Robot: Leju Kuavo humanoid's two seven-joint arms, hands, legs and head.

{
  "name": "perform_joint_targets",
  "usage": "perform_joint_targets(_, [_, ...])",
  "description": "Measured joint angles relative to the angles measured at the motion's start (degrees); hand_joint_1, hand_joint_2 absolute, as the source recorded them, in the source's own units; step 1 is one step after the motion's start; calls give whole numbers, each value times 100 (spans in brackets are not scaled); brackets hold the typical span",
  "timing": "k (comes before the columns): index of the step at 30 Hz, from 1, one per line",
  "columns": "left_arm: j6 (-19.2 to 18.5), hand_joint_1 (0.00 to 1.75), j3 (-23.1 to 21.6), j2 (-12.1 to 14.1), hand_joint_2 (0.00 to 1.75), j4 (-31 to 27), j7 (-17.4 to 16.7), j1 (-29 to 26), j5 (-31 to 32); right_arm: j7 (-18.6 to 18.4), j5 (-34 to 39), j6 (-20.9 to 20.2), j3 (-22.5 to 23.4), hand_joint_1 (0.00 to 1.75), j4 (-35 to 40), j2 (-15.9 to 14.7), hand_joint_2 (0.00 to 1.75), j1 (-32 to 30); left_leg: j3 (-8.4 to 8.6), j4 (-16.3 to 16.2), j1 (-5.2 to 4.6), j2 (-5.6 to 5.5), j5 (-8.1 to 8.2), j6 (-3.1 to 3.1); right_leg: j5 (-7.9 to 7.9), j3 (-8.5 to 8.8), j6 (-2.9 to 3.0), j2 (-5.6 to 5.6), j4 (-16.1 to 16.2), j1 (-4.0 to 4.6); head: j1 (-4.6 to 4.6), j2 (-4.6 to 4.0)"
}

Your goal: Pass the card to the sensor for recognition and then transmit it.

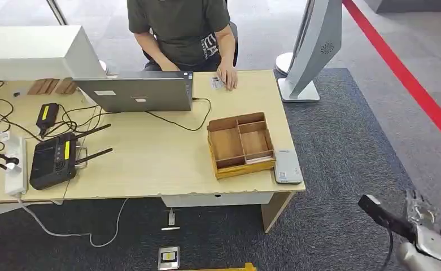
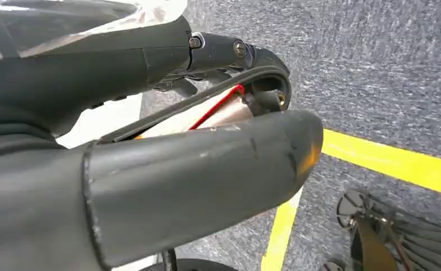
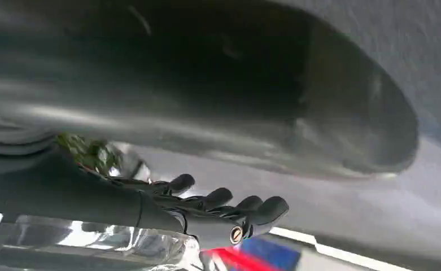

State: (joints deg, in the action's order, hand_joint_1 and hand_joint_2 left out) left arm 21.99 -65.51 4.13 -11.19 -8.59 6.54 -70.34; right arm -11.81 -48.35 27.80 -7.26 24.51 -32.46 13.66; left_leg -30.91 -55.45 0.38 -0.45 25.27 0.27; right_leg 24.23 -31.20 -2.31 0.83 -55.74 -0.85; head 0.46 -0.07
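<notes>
Desk point(image 1: 150, 164) w/ laptop point(image 1: 136, 90), black router point(image 1: 54, 161), power strip point(image 1: 14, 164), cables; wooden divided tray point(image 1: 240, 144) nr right edge. Person point(image 1: 181, 31) seated behind desk.

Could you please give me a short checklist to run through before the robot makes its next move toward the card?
1. Card located: ok. The card lies at the far edge of the desk, under a person's hand.
2. Card free to take: not ok, since the person's hand rests on it.
3. Sensor located: ok, on the likely guess that the flat grey device at the near right corner, beside the wooden tray, is the sensor.
4. Right hand ready: ok; it is swinging, nearly level, beside the desk and holds nothing, fingers apart.
5. Left hand ready: cannot tell; its fingers are mostly hidden.
</notes>
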Motion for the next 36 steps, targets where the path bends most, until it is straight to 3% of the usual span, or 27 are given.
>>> perform_joint_targets(5, [-15,0,63,7,0,0,234,13,7,134,258,210,381,0,-425,471,0,-525,14,4,-1,20,7,-8,7,-8,11,-17,-5,-4,-9,0])
perform_joint_targets(6, [-20,0,68,7,175,0,293,18,9,175,357,217,462,0,-504,541,0,-589,16,3,1,21,7,-8,8,-3,11,-17,-4,0,-11,0])
perform_joint_targets(9, [2,0,107,7,175,0,481,12,-61,410,1002,197,761,0,-696,836,0,-765,16,4,1,20,7,-8,9,1,10,-16,-5,-1,9,0])
perform_joint_targets(13, [96,0,197,9,175,0,736,20,-221,1146,2482,14,1433,0,-901,1377,0,-835,24,5,3,32,8,-10,7,2,12,-28,-6,3,5,0])
perform_joint_targets(15, [118,0,249,13,175,0,887,18,-304,1290,2968,-126,1794,0,-978,1696,0,-836,26,5,6,32,7,-11,7,2,13,-28,-6,5,7,0])
perform_joint_targets(22, [42,0,444,59,175,0,1419,13,-468,1753,3913,-197,2864,0,-1201,2495,0,-829,25,5,9,31,3,-16,7,4,13,-28,-9,7,0,0])
perform_joint_targets(26, [-157,0,551,81,175,0,1427,12,-496,2090,4267,-332,3400,0,-1275,2687,0,-806,24,5,9,31,4,-15,7,4,13,-28,-9,4,5,0])
perform_joint_targets(29, [-83,0,557,101,175,0,1390,13,-385,2317,4356,-428,3740,0,-1305,2728,0,-793,24,5,8,31,3,-15,7,5,12,-28,-9,-1,2,0])
perform_joint_targets(36, [-15,0,630,142,175,0,1771,12,-407,2673,4503,-599,4254,0,-1347,2726,0,-754,25,5,-1,31,4,-14,6,5,12,-28,-9,-2,2,0])
